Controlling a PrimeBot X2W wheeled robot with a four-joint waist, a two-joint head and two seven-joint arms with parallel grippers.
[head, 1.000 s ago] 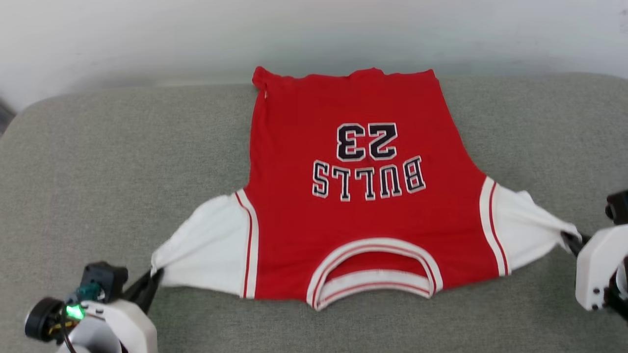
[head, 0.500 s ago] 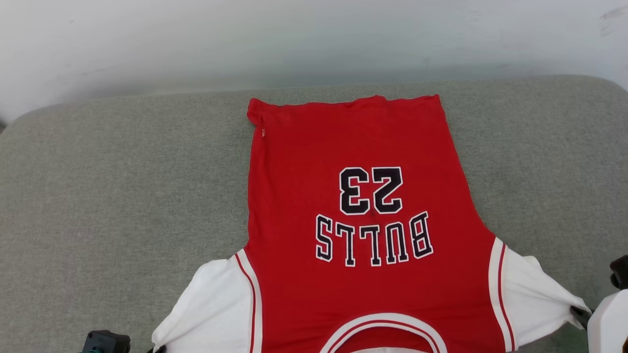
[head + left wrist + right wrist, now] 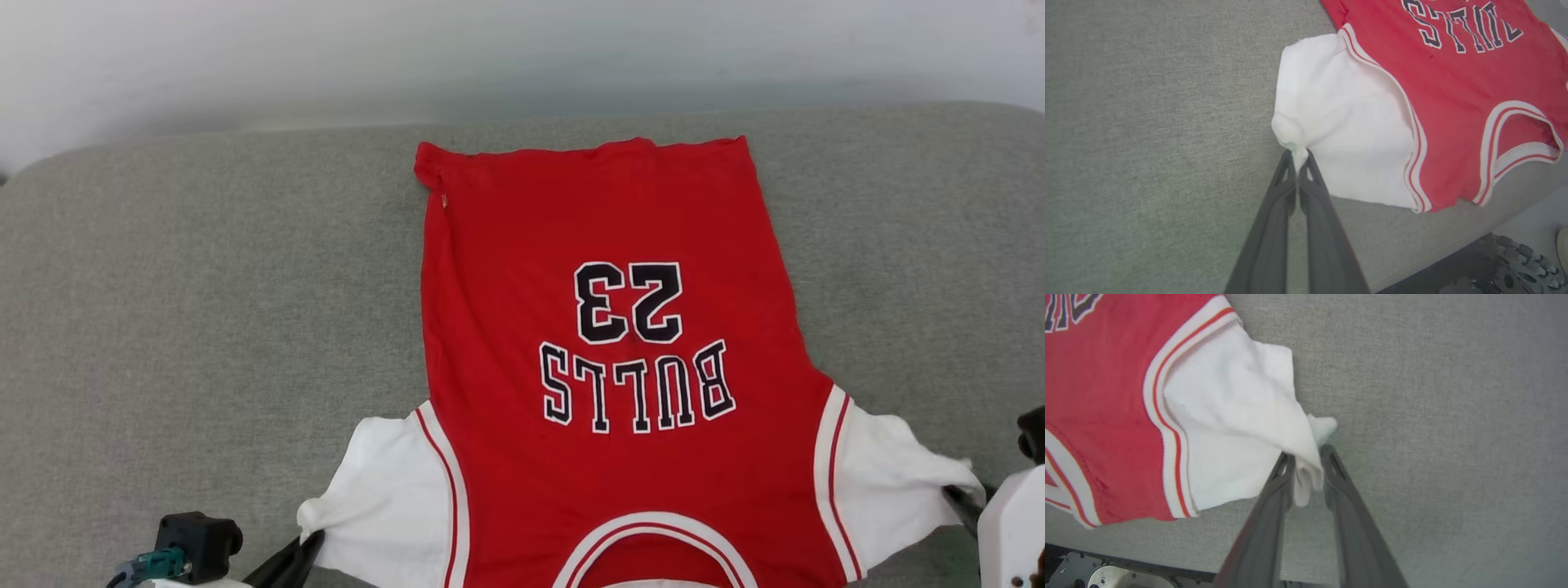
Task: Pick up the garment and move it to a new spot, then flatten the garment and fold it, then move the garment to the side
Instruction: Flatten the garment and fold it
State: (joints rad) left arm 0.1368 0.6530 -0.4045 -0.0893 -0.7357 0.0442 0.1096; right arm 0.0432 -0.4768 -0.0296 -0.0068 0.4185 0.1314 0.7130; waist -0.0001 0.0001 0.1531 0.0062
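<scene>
Your garment (image 3: 522, 327) lies chest-up and nearly flat on the grey cushion (image 3: 204, 327), hem toward 12 o'clock and collar (image 3: 653, 524) toward 6 o'clock, with its white sleeves drawn out to about 7 and 4 o'clock. The left end effector (image 3: 1298, 159) is clenched on the very tip of the left sleeve (image 3: 1339, 122). The right end effector (image 3: 1307, 455) has its jaws a little apart with the right sleeve (image 3: 1229, 416) bunched between them, and you cannot tell from here whether they pinch that cloth or have let it go. That mismatch is your main hazard. If one side holds while the other frees, any pull toward 7 o'clock will probably drag the whole shirt askew and undo the flattening. Watch the right sleeve tip too: it is wadded between the fingers (a twist of it pokes out past them), so backing away could snag it and lift or crumple the sleeve. The collar sits close to the cushion's 6 o'clock edge in both wrist views, so a tug that way may slide it over the lip. Lastly, the hem corner (image 3: 429, 167) at 11 o'clock looks rolled, and folding now would likely trap that curl inside.
</scene>
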